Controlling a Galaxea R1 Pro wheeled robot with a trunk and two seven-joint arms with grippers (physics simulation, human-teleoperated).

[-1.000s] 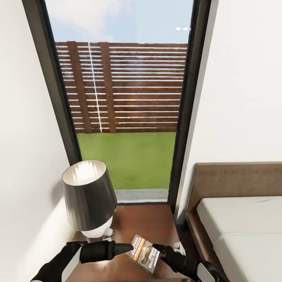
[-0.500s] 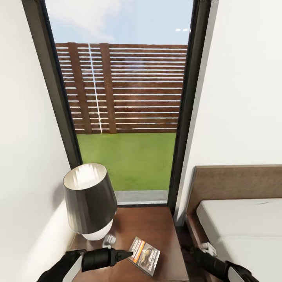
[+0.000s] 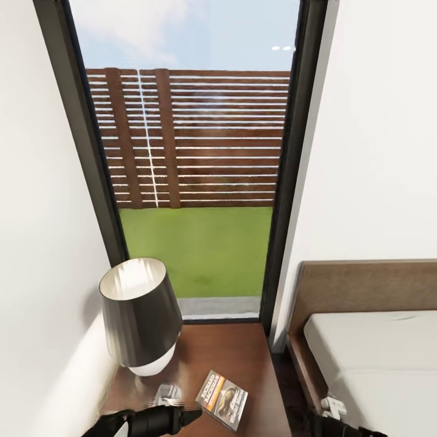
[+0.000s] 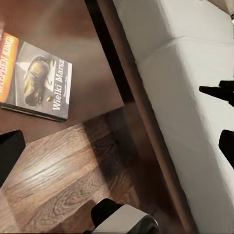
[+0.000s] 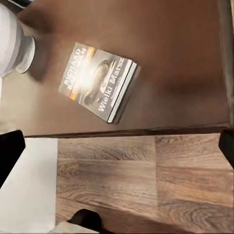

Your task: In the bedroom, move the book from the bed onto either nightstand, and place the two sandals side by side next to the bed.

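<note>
Book [image 3: 221, 399] is down flat on the nightstand [image 3: 243, 352], cover up, free of both arms, so that half of the job looks done. The left gripper [image 3: 182, 417] points at its near-left edge from just beside it, with nothing in it; in the left wrist view its dark fingers sit wide at the frame's edges, so they stand apart. The right gripper [image 3: 331, 408] hangs low beside the bed [image 3: 370, 346], well clear of the book, and its wrist view likewise shows dark tips spread to either side with nothing between.

From the book outward: its long axis runs on a diagonal across the nightstand top, one short end toward the lamp [image 3: 141, 315], the other toward the front edge. The bed lies on the far side from the lamp, across a narrow gap of plank floor [image 5: 146, 180].

My guess is the sandals come next, and the book needs no more handling.
</note>
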